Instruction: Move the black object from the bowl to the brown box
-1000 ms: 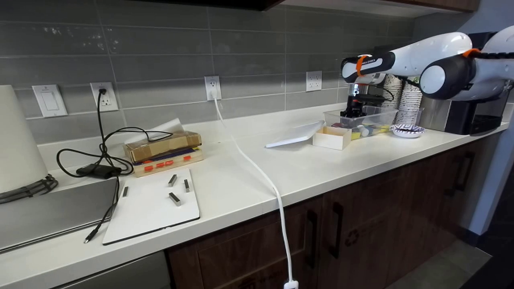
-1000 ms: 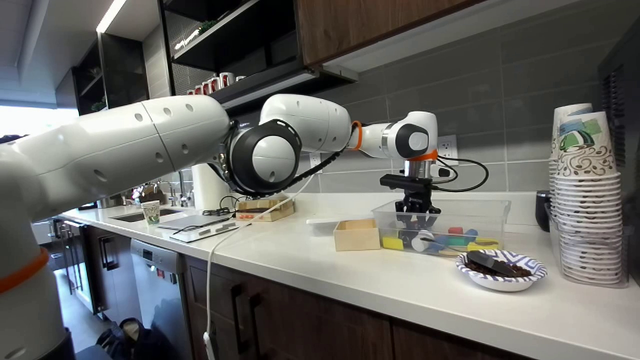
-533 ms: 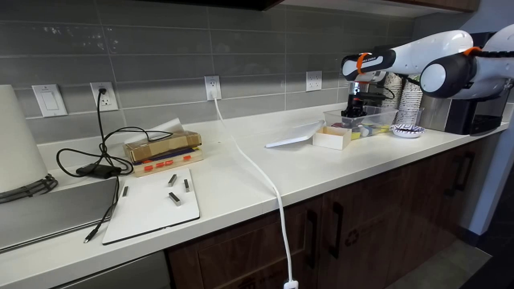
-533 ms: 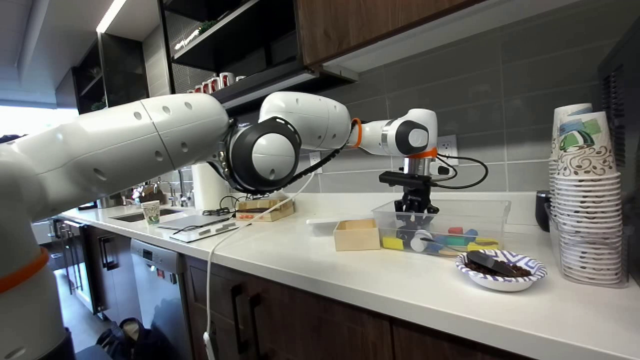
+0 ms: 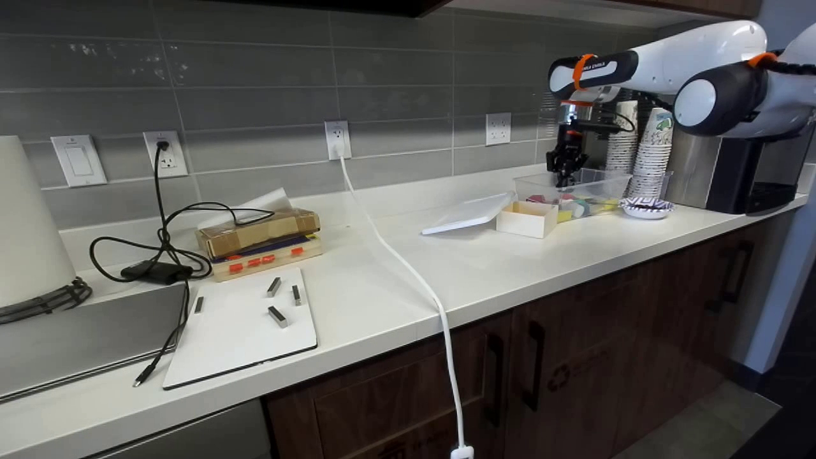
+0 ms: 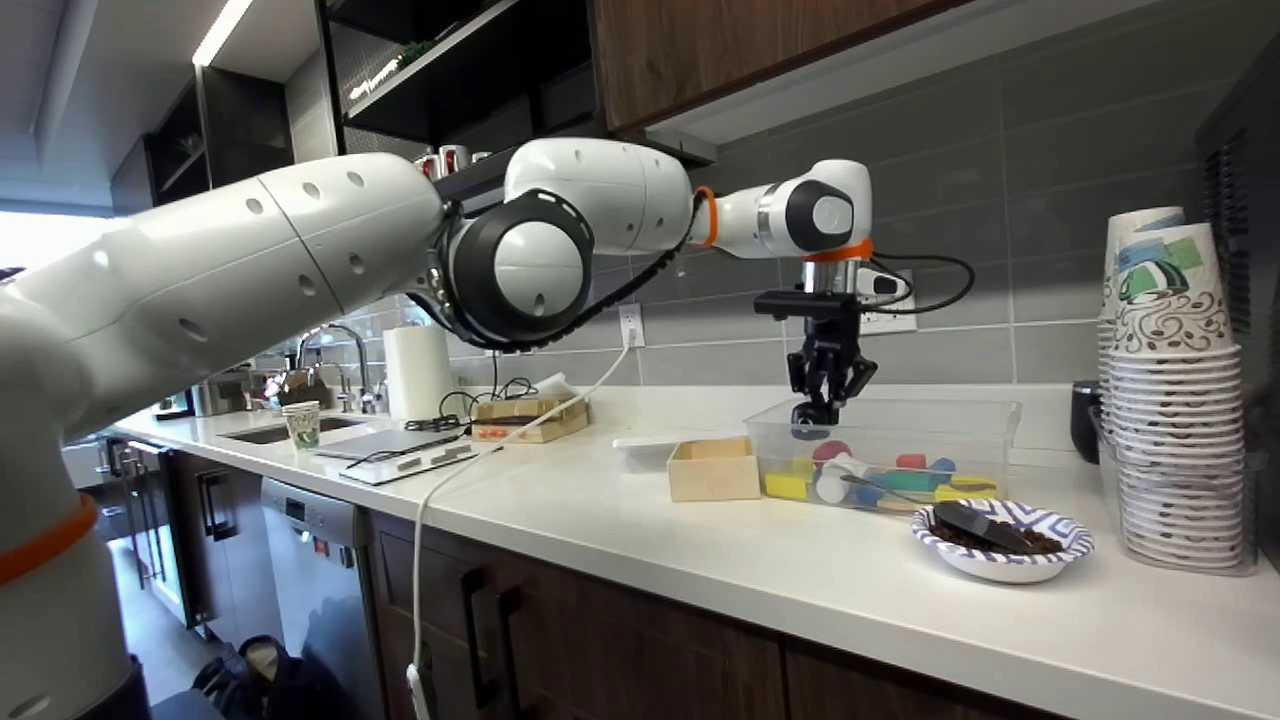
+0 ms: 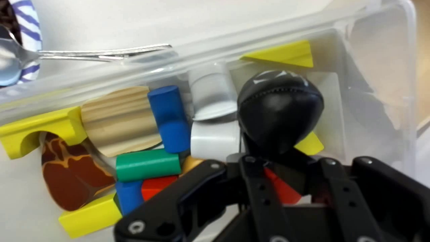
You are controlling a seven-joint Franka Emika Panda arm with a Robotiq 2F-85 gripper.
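The black object is a small black ball [image 7: 280, 111] with stitching and white marks in the wrist view. My gripper [image 7: 285, 161] is shut on it. In both exterior views the gripper [image 5: 563, 182] [image 6: 822, 405] points down, with its tips near the rim height of a clear plastic bin [image 6: 920, 432], at the bin's end beside the tan box. There the ball blends with the dark fingers. The bin [image 7: 410, 50] is the pale translucent container here. The open tan box [image 5: 523, 224] stands against the bin's end in both exterior views [image 6: 715, 480].
The bin holds several coloured blocks and a pink-red ball [image 6: 829, 453]. A patterned paper bowl [image 6: 1003, 570] with brown bits and a dark utensil stands in front. Tall stacked cups [image 6: 1185, 470] stand beyond it. A white lid [image 5: 468, 215] leans by the tan box.
My gripper was low inside the bin with its fingers spread. It has closed and risen with the black ball. The pink-red ball in the bin now shows. The tan box has not moved.
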